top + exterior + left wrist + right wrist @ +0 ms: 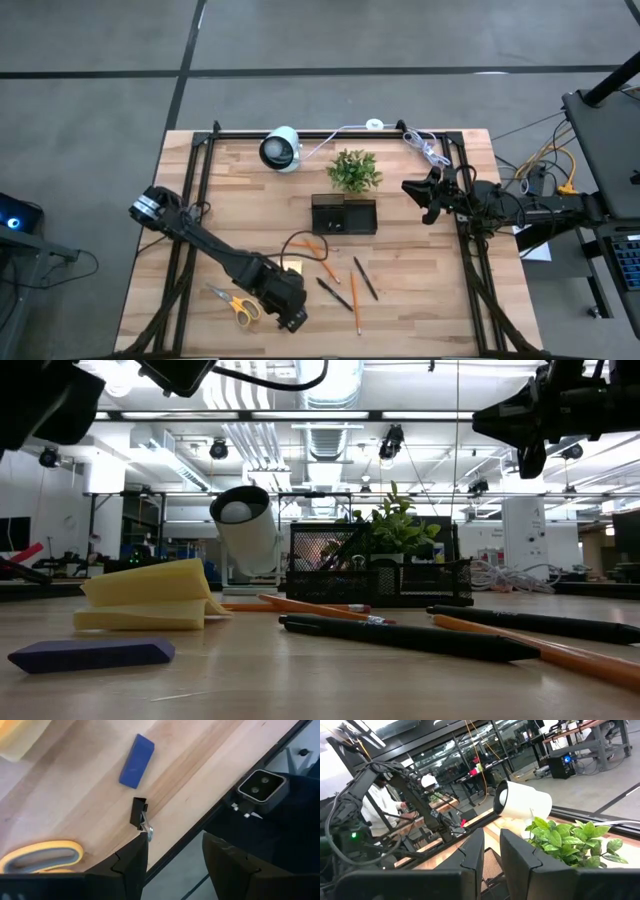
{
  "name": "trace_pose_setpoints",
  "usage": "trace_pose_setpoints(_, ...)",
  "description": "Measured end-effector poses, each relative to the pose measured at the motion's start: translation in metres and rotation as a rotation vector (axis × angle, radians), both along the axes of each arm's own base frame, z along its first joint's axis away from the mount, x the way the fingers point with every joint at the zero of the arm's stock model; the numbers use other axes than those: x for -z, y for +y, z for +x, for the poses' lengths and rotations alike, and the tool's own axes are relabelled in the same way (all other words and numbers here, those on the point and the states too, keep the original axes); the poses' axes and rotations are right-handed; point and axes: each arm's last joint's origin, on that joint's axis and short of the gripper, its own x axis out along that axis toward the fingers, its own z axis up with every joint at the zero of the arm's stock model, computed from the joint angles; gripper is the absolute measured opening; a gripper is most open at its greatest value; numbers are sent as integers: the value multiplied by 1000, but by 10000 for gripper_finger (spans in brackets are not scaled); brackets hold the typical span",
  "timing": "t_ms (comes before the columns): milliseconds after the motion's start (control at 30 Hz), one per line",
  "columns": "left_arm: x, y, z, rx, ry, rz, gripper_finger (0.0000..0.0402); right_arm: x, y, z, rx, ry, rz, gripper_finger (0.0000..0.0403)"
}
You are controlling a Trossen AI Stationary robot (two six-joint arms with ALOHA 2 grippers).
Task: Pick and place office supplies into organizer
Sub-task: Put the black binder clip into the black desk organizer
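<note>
left gripper (pixel 172 857) | your fingers stand wide, empty, over the small black binder clip (pixel 139 813) by the wooden table's (pixel 420 300) front edge, lined up to grab | right gripper (pixel 490 852) | narrow, empty, waiting to the right of the black mesh organizer (pixel 344 215) mid-table

Legible text, labels, brands, numbers, signs: none found in any view. Pens, pencils, pad, organizer, white lamp and room fixtures carry no marking that can be read; any print present is too small or blurred to make out.
</note>
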Motion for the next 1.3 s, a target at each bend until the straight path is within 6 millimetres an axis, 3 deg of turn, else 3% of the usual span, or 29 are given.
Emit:
trace_pose_setpoints(433,23,-25,3,59,48,32,171,3,0,1,1,28,1,52)
trace_pose_setpoints(1300,48,-26,1,64,110,87,171,3,0,2,3,35,1,52)
